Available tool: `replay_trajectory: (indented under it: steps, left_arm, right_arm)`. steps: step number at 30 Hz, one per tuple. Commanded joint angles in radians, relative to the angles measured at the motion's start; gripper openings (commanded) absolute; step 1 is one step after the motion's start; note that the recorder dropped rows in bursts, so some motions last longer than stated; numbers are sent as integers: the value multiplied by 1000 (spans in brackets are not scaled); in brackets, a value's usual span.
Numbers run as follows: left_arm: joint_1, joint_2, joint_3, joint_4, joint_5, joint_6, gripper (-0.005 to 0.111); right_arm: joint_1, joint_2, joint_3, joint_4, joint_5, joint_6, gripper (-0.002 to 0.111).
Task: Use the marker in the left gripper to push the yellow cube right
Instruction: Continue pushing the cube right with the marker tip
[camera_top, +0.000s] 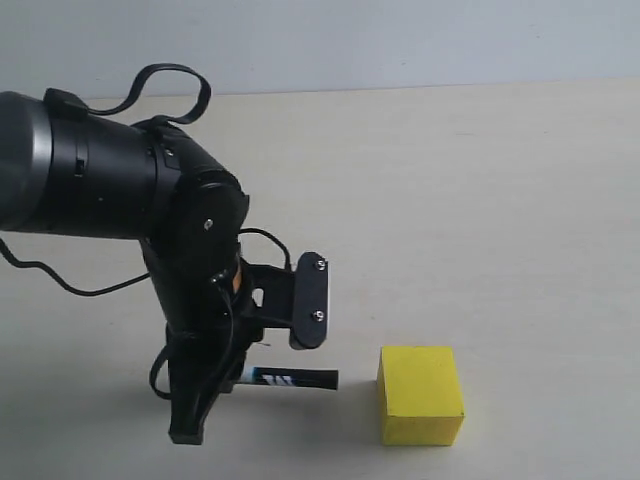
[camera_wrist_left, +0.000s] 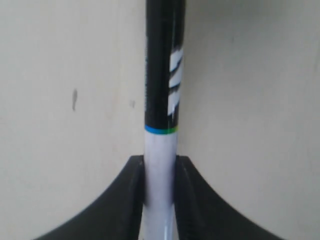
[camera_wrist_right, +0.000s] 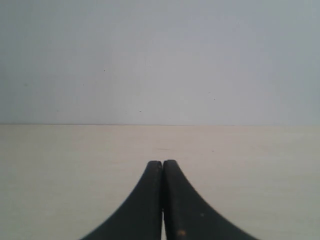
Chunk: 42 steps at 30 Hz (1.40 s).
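The yellow cube (camera_top: 420, 395) sits on the pale table near the front edge of the exterior view. My left gripper (camera_top: 250, 372) is to its left, low over the table, shut on the marker (camera_top: 290, 379). The marker lies level and points right, and its black tip stops a short gap from the cube's left face. In the left wrist view the fingertips (camera_wrist_left: 134, 172) clamp the white barrel of the marker (camera_wrist_left: 162, 75), whose black half with the white logo runs away from the left gripper (camera_wrist_left: 160, 162). The cube is out of that view. My right gripper (camera_wrist_right: 162, 162) is shut on nothing.
The pale table (camera_top: 480, 200) stretches back to a light wall. Black cables (camera_top: 170, 85) loop over the left arm. The right wrist view shows only bare tabletop and wall.
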Motion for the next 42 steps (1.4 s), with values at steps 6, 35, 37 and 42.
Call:
replay_trajectory:
  steps: [6, 35, 37, 42]
  left_arm:
    - [-7, -1, 14, -7, 16, -25, 0]
    - [-52, 83, -140, -47, 126, -22, 0]
    - [-52, 83, -140, -46, 122, -22, 0]
    - [-52, 83, -140, -46, 104, -23, 0]
  right_arm:
    - [1, -5, 4, -1, -5, -1, 0]
    - [1, -5, 4, -1, -5, -1, 0]
    - [1, -5, 4, -1, -5, -1, 0]
    - [1, -5, 4, -1, -5, -1, 0]
